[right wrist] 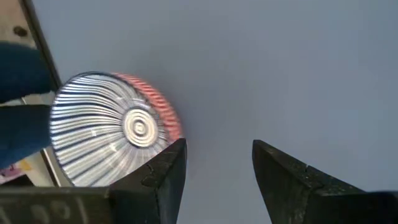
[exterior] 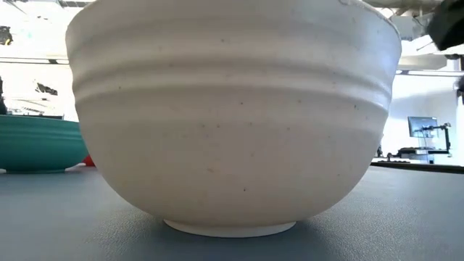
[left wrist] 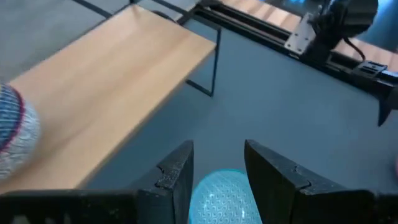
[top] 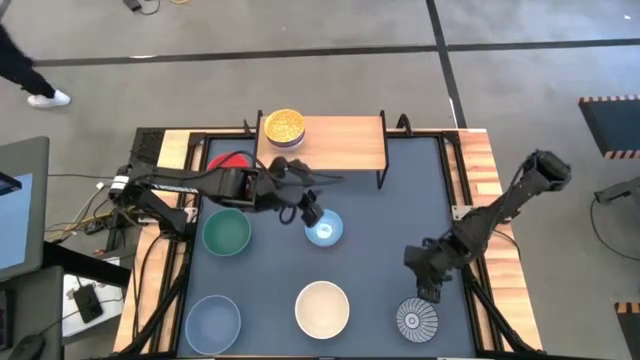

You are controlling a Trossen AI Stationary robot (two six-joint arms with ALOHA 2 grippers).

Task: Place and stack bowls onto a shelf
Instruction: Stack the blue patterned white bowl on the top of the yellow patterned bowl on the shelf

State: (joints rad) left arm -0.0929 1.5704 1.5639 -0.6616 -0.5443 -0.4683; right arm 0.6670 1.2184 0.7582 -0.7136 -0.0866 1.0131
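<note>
The light blue patterned bowl [top: 323, 229] sits on the dark table [top: 380, 250] just in front of the shelf [top: 340, 145], and my left gripper [top: 309, 212] hangs high over its far left rim, fingers [left wrist: 176, 177] parted with the rim showing in the gap between them. Nothing is gripped yet; I hold them apart so that one can go inside the wall and the other outside it, since pinching the rim looks like the surest way to lift a shallow bowl.

The shelf stands at the far edge of the table, and its plank is mostly bare. The yellow bowl [top: 283, 126] is already on its left end, nested on another bowl whose speckled side shows under it, so I judge the stacking has begun there. Close beside the shelf's left end, a red bowl [top: 230, 161] lies half hidden under my left arm.

The rest wait on the table: the green bowl [top: 227, 231] beside my left arm, the grey-blue bowl [top: 212, 322] and the cream white bowl [top: 322, 307] at the near edge.

My right gripper [top: 428, 290] hovers just above the grey-and-white ribbed bowl [top: 415, 320], fingers apart and empty, well clear of the left arm's path.
</note>
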